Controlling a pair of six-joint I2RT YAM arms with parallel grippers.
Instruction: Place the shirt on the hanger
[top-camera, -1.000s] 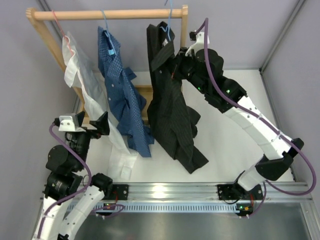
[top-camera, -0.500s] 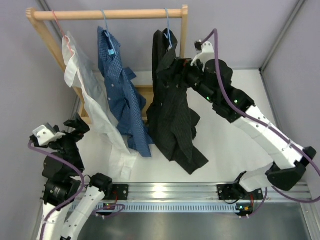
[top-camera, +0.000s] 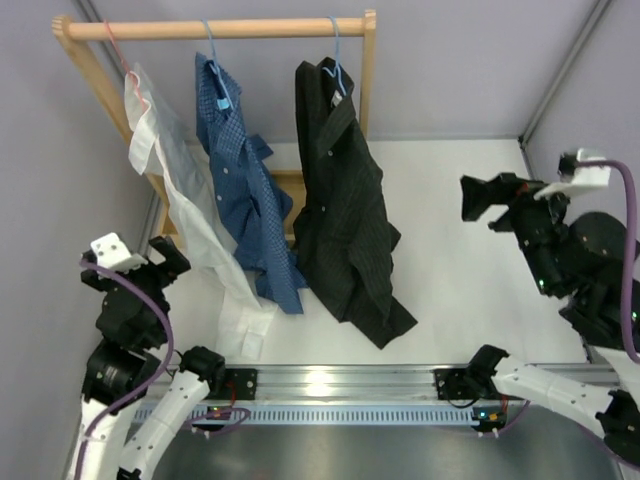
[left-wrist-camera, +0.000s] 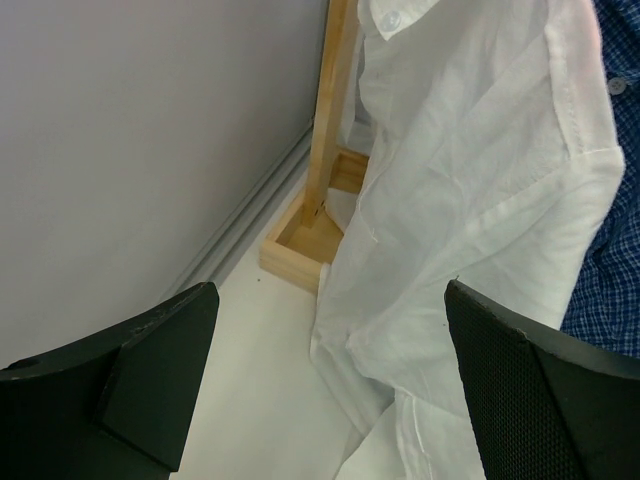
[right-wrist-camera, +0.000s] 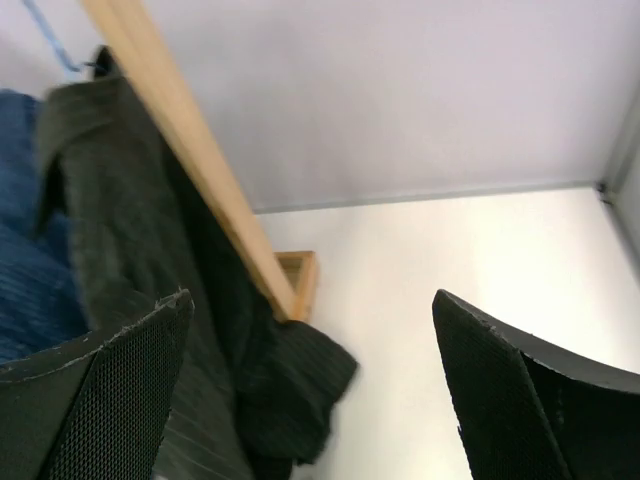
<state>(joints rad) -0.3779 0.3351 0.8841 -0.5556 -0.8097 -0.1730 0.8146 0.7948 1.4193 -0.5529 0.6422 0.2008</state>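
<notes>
If regripping with the wide-open, empty left gripper (top-camera: 168, 262) at near left or the equally open right gripper (top-camera: 486, 205) at right, treat the shirt (top-camera: 340, 220), draped on the hanger (top-camera: 336, 42) on the far rail (top-camera: 220, 28), as light, limp and slippery, and pinch it at collar or shoulder.

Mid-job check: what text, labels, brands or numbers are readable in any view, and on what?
None: no readable text in any view.
The black shirt, blue checked shirt and white shirt: no label or print shows.
The wooden rack and light-blue hanger: no markings visible.
</notes>
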